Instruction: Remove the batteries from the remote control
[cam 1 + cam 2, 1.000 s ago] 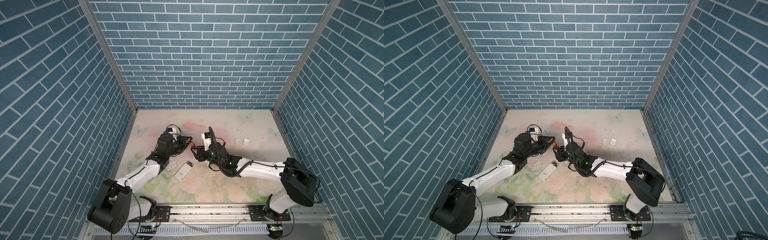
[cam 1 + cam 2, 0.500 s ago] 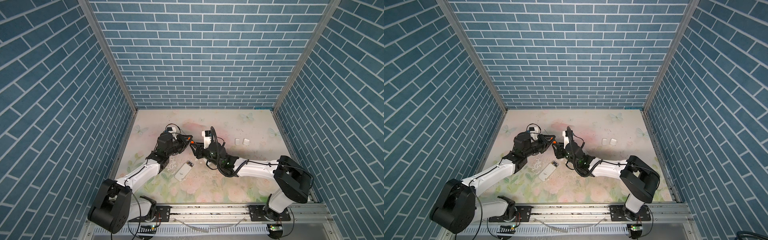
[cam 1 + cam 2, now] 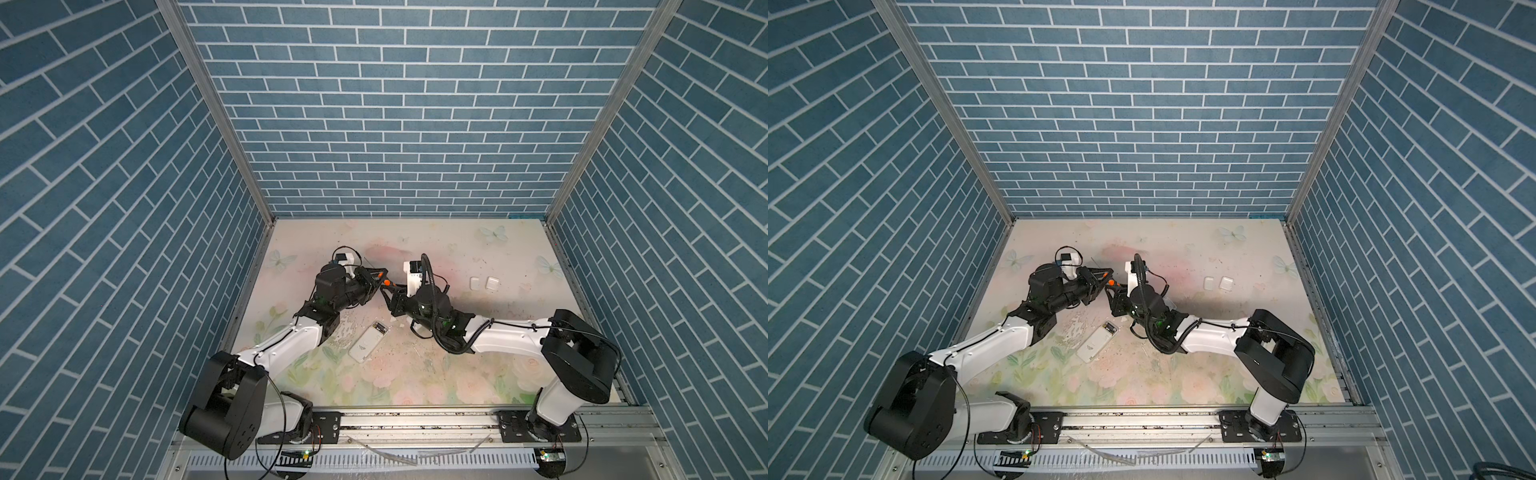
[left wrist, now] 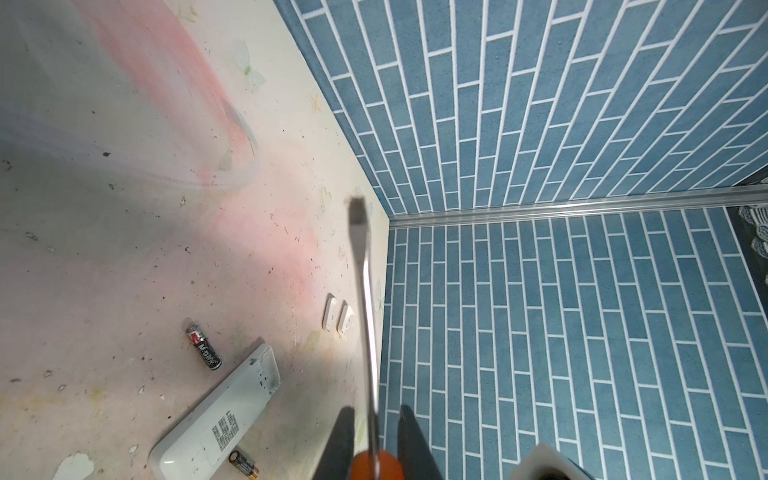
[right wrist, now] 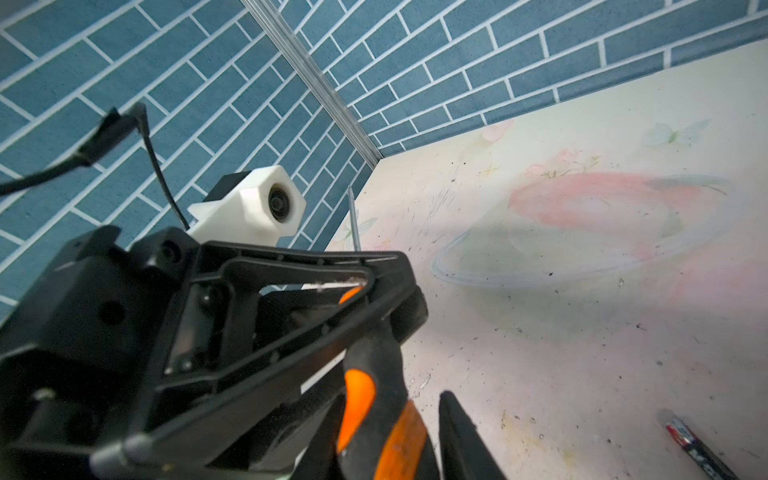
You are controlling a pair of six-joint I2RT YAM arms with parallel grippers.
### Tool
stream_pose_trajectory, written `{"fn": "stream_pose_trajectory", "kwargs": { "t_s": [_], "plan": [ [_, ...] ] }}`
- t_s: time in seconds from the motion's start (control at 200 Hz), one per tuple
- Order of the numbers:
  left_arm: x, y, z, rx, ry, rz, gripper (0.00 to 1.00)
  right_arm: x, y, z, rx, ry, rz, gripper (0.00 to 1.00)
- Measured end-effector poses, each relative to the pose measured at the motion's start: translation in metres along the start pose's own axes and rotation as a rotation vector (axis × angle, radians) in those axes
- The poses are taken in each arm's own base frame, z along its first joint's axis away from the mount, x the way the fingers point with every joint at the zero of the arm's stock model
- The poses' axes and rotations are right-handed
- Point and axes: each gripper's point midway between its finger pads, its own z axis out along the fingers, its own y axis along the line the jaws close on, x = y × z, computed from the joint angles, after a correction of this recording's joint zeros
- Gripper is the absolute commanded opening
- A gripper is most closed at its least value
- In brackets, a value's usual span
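Note:
My left gripper (image 3: 380, 279) (image 4: 376, 411) is shut on the screwdriver (image 4: 365, 291) where its metal shaft meets the orange-and-black handle (image 5: 374, 374). My right gripper (image 3: 390, 293) (image 5: 395, 399) is open around the lower handle, with a gap showing at one finger. A white remote control (image 3: 370, 341) (image 3: 1096, 341) lies face down in both top views, the battery bay at its far end uncovered. In the left wrist view a remote control (image 4: 220, 415) with an empty bay lies between two loose batteries (image 4: 203, 347) (image 4: 243, 463). One battery (image 5: 694, 444) shows in the right wrist view.
Two small white covers (image 3: 484, 284) (image 4: 336, 318) lie on the floral mat (image 3: 415, 249) beyond my right arm. Blue brick walls (image 3: 395, 124) close off the back and both sides. Flaked patches mark the mat by the remote.
My right gripper's jaws have narrowed around the screwdriver handle and the right arm has shifted slightly. The left gripper has held still on the screwdriver.

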Motion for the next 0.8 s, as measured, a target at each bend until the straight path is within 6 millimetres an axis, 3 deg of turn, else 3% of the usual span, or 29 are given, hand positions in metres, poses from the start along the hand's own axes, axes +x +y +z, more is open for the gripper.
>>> {"fn": "stream_pose_trajectory", "kwargs": {
  "t_s": [0.4,0.8],
  "plan": [
    [0.001,0.004,-0.001,0.002,0.001,-0.009,0.0,-0.007,0.002,0.001,-0.008,-0.025,-0.012,0.36],
    [0.001,0.004,0.0,0.005,0.006,-0.016,0.0,-0.01,0.003,0.004,-0.016,-0.049,-0.033,0.29]
  ]
}}
